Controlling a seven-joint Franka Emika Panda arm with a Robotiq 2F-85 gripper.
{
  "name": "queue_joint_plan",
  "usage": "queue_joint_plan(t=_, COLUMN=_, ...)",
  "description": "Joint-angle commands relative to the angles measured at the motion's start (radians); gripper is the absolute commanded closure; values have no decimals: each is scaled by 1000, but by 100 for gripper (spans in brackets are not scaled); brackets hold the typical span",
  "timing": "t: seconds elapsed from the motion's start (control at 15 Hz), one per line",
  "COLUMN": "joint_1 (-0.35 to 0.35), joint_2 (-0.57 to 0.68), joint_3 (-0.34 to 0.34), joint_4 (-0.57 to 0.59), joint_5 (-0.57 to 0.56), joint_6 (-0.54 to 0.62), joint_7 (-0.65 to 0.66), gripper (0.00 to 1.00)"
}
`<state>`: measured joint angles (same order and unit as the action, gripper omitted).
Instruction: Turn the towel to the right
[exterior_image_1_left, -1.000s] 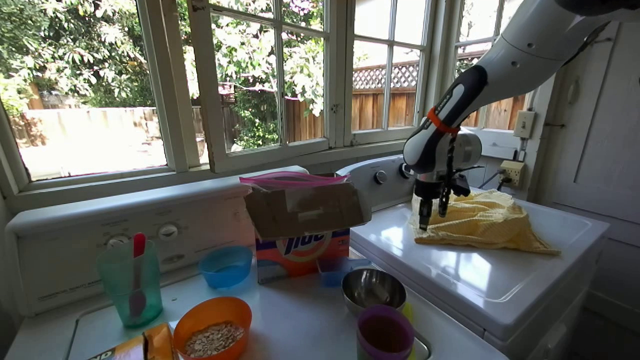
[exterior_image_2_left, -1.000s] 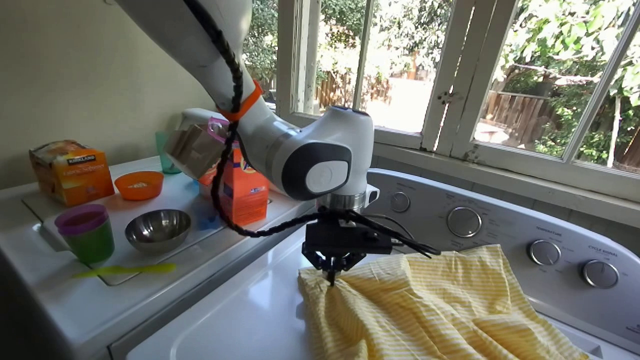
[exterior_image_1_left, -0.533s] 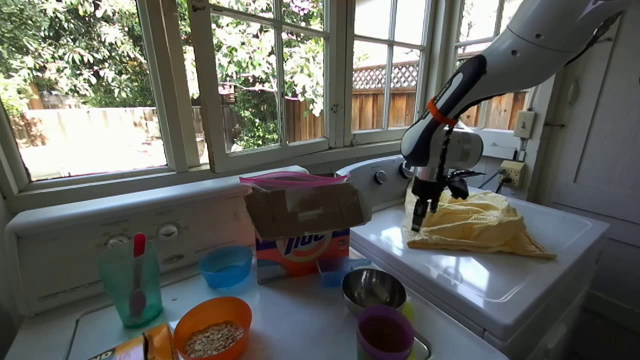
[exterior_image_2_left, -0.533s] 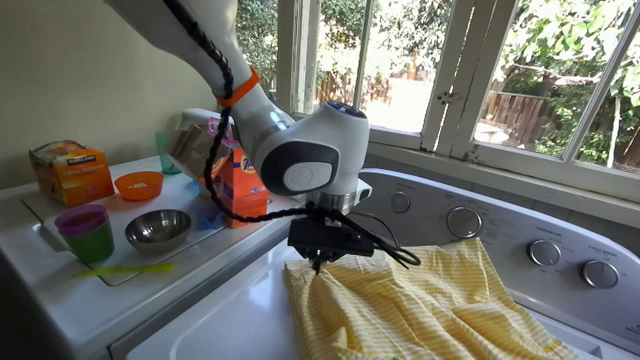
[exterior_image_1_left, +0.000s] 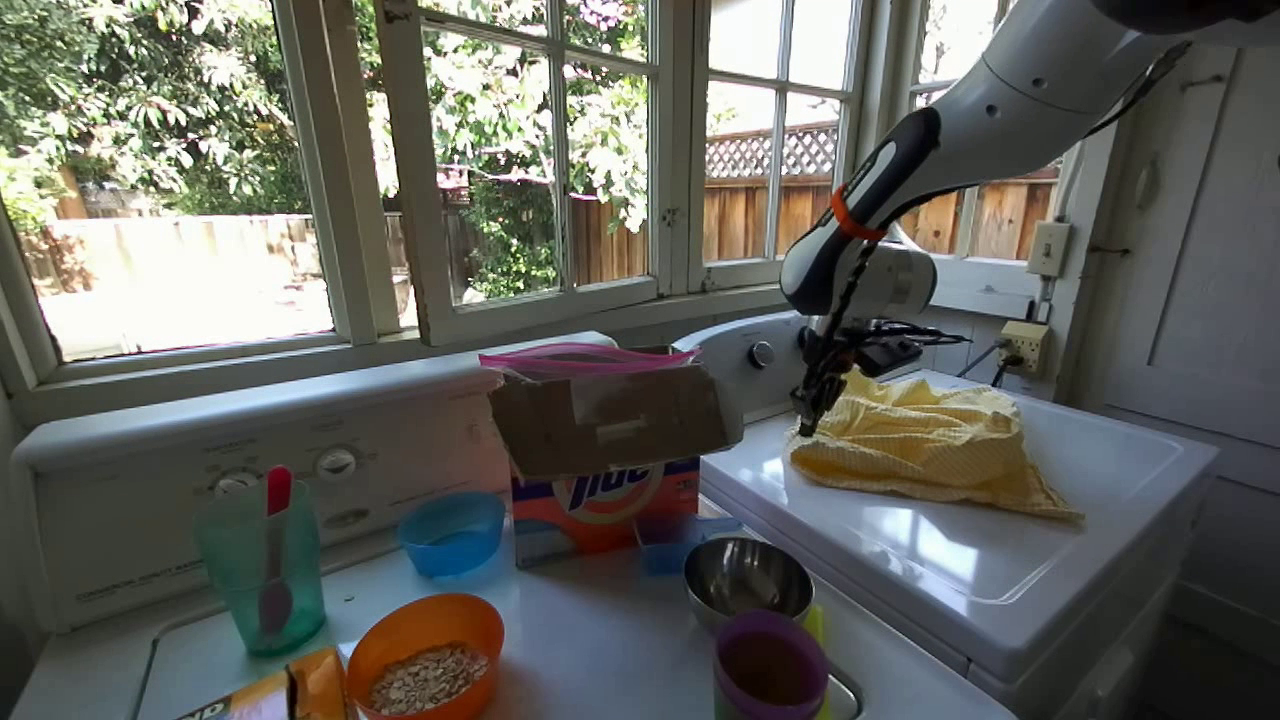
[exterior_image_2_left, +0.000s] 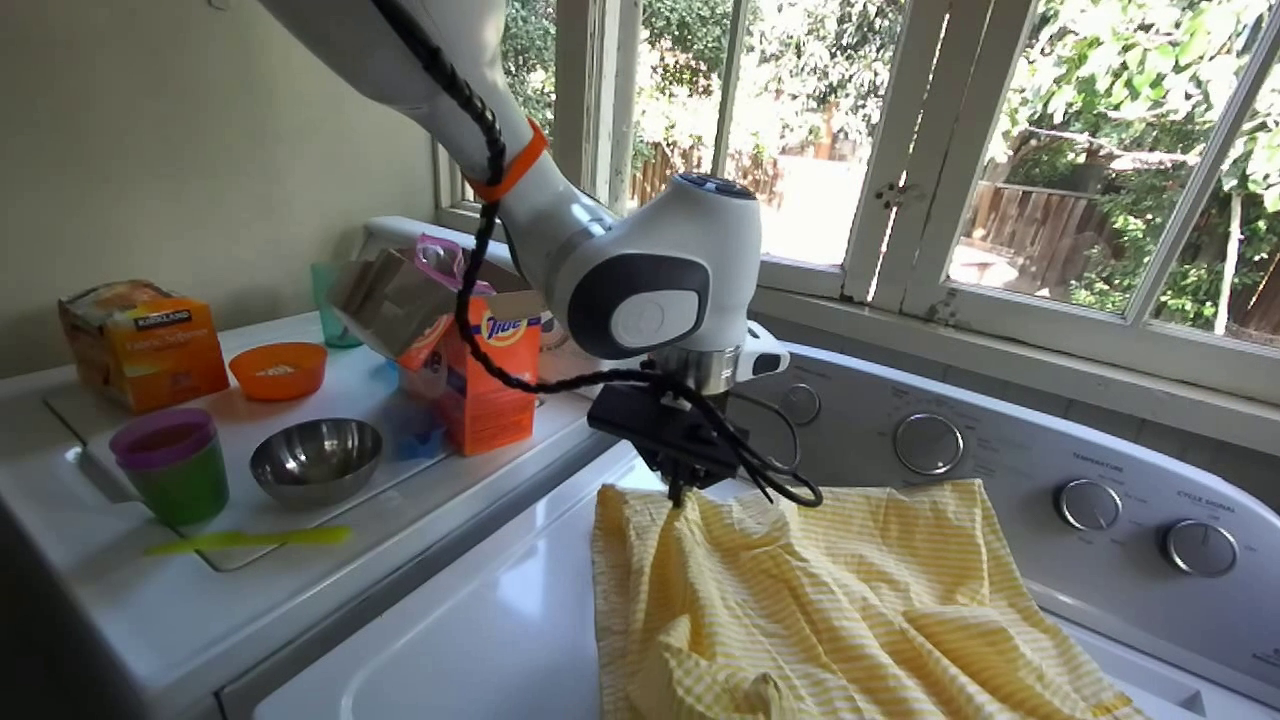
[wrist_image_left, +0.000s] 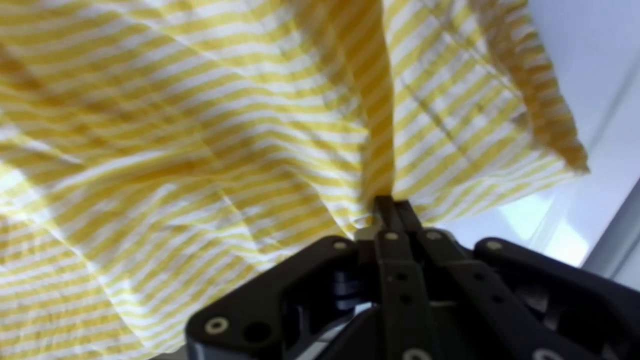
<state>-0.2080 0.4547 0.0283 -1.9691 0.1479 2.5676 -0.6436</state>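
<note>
Pinching gripper (wrist_image_left: 395, 202): fingers together, a fold of the towel (exterior_image_2_left: 840, 600) caught at the tips; in the wrist view the fold runs straight into them.
Towel: yellow-and-white striped, rumpled, spread on the right-hand machine (exterior_image_2_left: 490, 640), held near its left end, creases fanning out to the right.
Arm (exterior_image_2_left: 690, 235): bent down over that left end, an orange band (exterior_image_2_left: 520, 167) around it, a black cable (exterior_image_2_left: 493, 150) alongside.
Control panel (exterior_image_2_left: 1010, 470): grey, with round knobs (exterior_image_2_left: 928, 444), along the far side of the right-hand machine.
Left-hand machine (exterior_image_1_left: 590, 650): white-topped, just left of the right-hand machine.
Tide box (exterior_image_1_left: 600, 530): upright toward the far side, brown cardboard (exterior_image_1_left: 610, 415) tilted at its top.
Blue bowl (exterior_image_1_left: 450, 550): just left of the Tide box in an exterior view.
Teal cup (exterior_image_1_left: 230, 590): farther left, a red-handled spoon (exterior_image_1_left: 279, 488) standing inside.
Orange bowl (exterior_image_2_left: 280, 387): pale flakes (exterior_image_1_left: 430, 680) inside, just beside the Kirkland box (exterior_image_2_left: 170, 365).
Metal bowl (exterior_image_2_left: 310, 490): toward the right edge, beside a purple-topped green cup (exterior_image_2_left: 178, 490).
Yellow-green utensil (exterior_image_2_left: 250, 538): on the near side of both in an exterior view.
Window (exterior_image_1_left: 682, 150): beyond both machines, leaves (exterior_image_1_left: 140, 120) and a wooden fence (exterior_image_1_left: 735, 225) outside.
</note>
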Motion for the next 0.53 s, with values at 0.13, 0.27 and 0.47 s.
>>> queue_joint_plan(t=0.13, joint_1=-14, joint_2=-95, joint_3=-5, joint_4=10, joint_5=-22, joint_6=-208, joint_7=90, gripper=100)
queue_joint_plan(t=0.27, joint_1=-15, joint_2=-162, joint_3=-29, joint_4=-21, joint_5=-26, joint_6=-236, joint_7=118, gripper=100)
queue_joint_plan(t=0.47, joint_1=5, joint_2=-178, joint_3=-118, joint_4=0, joint_5=-123, joint_6=-243, joint_7=295, gripper=100)
